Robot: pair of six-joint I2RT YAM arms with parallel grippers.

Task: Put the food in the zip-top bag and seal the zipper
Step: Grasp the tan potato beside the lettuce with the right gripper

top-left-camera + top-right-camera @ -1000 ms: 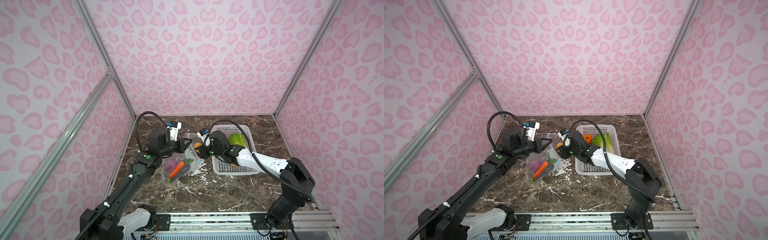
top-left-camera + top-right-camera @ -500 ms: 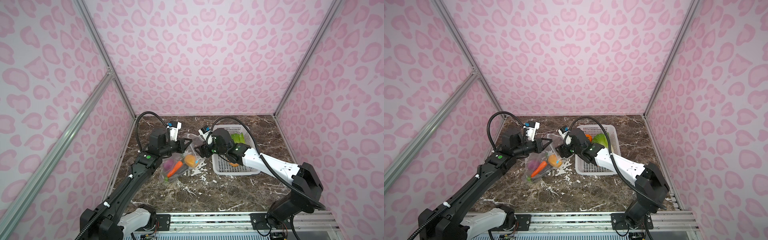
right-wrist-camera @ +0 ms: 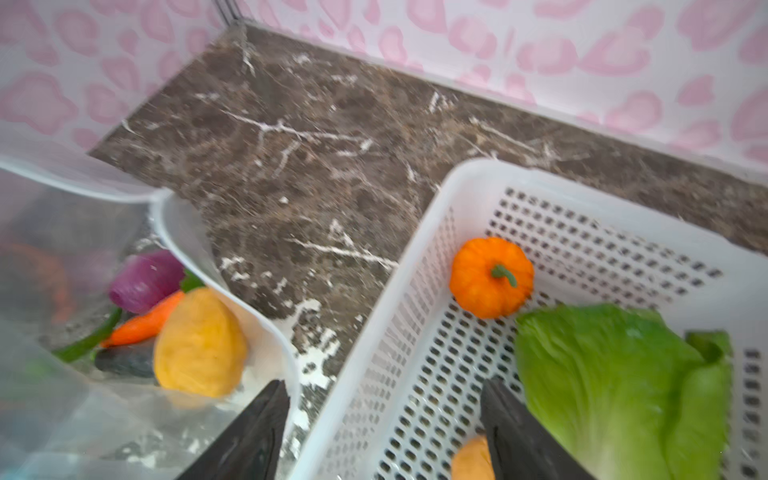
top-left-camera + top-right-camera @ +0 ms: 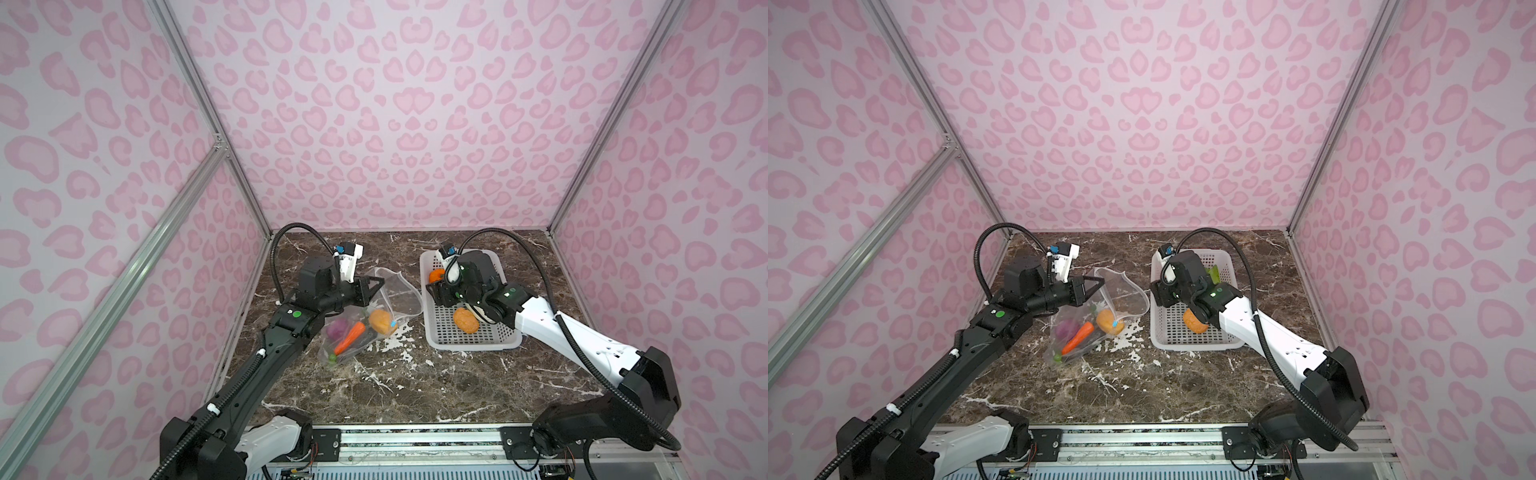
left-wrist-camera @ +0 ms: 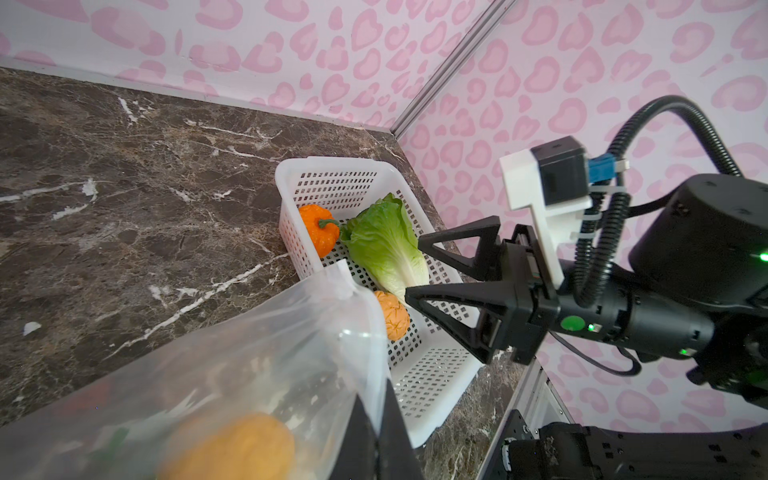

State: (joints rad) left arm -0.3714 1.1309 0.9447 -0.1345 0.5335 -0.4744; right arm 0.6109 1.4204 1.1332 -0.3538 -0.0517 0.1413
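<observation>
The clear zip-top bag (image 4: 399, 291) lies left of the basket with its mouth held up and open. My left gripper (image 4: 380, 284) is shut on the bag's upper edge (image 5: 365, 374). Inside the bag lie a yellow-orange piece (image 4: 380, 321), a carrot (image 4: 350, 332) and a purple piece (image 4: 336, 329). The zipper's blue slider tab (image 4: 392, 323) shows by the yellow-orange piece. My right gripper (image 3: 382, 399) is open and empty above the basket's left wall. An orange pumpkin (image 3: 490, 276), a green cabbage (image 3: 615, 386) and an orange knobbly piece (image 4: 466, 321) lie in the basket.
The white perforated basket (image 4: 473, 340) stands at the right on the dark marble table (image 4: 415, 382). Pink patterned walls enclose the table on three sides. A metal rail (image 4: 415, 440) runs along the front edge.
My right gripper let the yellow-orange piece drop into the bag, opened wider and drew back right over the basket. The left gripper has kept its hold on the bag.
</observation>
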